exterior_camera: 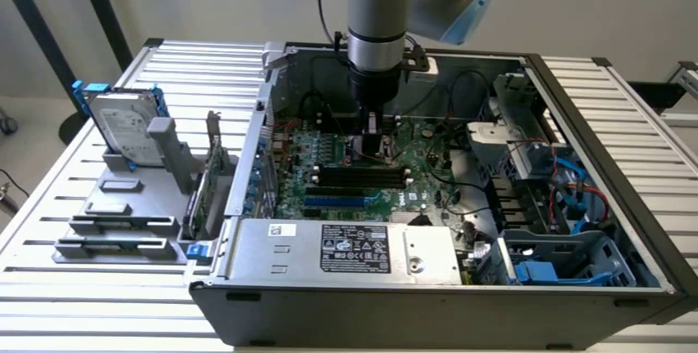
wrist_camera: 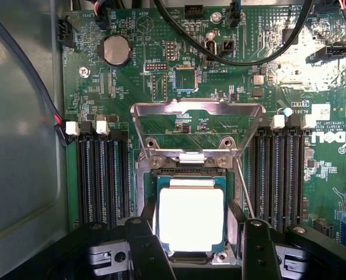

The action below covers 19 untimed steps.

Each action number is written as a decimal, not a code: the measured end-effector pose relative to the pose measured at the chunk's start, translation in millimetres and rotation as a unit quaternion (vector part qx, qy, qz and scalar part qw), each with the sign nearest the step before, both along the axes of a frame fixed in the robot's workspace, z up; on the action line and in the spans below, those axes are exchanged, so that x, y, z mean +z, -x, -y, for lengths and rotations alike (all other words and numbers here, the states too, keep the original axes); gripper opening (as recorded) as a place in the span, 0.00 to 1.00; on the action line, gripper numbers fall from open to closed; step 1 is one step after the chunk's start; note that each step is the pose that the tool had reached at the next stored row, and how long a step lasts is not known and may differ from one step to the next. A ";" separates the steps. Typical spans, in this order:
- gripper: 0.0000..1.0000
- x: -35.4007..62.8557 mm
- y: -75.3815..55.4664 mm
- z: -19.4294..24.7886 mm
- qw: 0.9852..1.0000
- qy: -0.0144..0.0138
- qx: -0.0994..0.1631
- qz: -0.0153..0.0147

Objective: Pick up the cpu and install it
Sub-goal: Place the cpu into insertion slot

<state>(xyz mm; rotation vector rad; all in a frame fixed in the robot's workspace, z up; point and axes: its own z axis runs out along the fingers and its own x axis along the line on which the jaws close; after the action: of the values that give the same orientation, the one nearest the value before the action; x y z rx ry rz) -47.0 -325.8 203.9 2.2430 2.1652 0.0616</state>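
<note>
Hovering low inside the open computer case (exterior_camera: 436, 300), your hand (wrist_camera: 201, 228) is right over the green motherboard (wrist_camera: 161, 70). The cpu (wrist_camera: 190, 219) lies flat in its socket, shiny top up, between the two banks of memory slots (wrist_camera: 102, 175). The socket's metal load plate (wrist_camera: 196, 108) is swung up. Your fingers (wrist_camera: 146, 239) stand wide apart on either side of the chip, closed on its two side edges, so you're gripping it. The hard drive (exterior_camera: 126, 128) stands in its holder on the table (exterior_camera: 65, 288), at the exterior view's left.
</note>
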 end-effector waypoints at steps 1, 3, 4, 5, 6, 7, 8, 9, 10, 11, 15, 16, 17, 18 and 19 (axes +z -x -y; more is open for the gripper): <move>0.55 -0.1 0.0 0.0 1.000 0.000 0.000 0.000; 0.55 -0.4 0.0 -0.1 1.000 0.000 0.000 0.000; 0.55 -0.5 0.0 -0.2 1.000 0.000 0.000 0.000; 0.55 -0.8 0.0 -0.4 1.000 0.000 0.000 0.000; 0.55 -1.1 0.0 -0.5 1.000 0.000 0.000 0.000; 0.55 -1.6 0.0 -0.7 1.000 0.000 0.000 0.000; 0.55 -2.1 0.0 -0.9 1.000 0.000 0.000 0.000; 0.55 -2.6 0.0 -1.1 1.000 0.000 0.000 0.000; 0.55 -3.1 0.0 -1.4 1.000 0.000 0.000 0.000; 0.55 -3.4 0.0 -1.5 1.000 0.001 0.000 0.000; 0.55 -4.7 0.1 -1.9 1.000 0.001 0.000 0.000; 0.55 -4.9 0.1 -1.9 1.000 0.001 0.000 0.000; 0.55 -5.1 0.2 -1.9 1.000 0.001 0.000 0.000; 0.55 -5.3 0.3 -2.0 1.000 0.002 0.000 0.000; 0.55 -5.5 0.3 -2.0 1.000 0.002 0.000 0.000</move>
<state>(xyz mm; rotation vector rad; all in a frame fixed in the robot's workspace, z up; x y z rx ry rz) -47.2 -323.8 198.4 2.2411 2.1637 0.0581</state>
